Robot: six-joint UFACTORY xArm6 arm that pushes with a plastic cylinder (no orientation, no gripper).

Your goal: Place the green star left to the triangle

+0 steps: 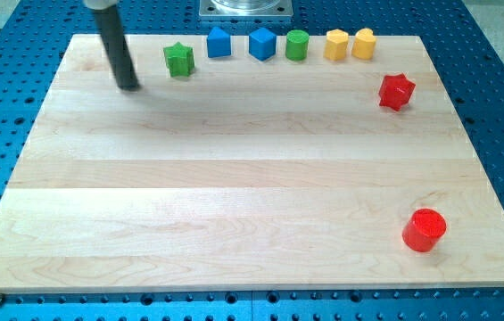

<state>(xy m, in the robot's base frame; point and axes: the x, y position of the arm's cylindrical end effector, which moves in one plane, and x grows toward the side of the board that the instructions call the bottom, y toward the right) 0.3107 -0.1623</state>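
My tip on board, holding nothing, near left of green star; blue triangle just right of star; no writing visible

rod cut off by the view's top edge; metal base plate likewise cropped; yellow blocks' exact shapes indistinct.

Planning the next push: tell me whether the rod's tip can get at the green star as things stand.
Probably yes. My tip sits toward the view's left of the green star, with bare board between them; the blue triangle lies on the star's far side.
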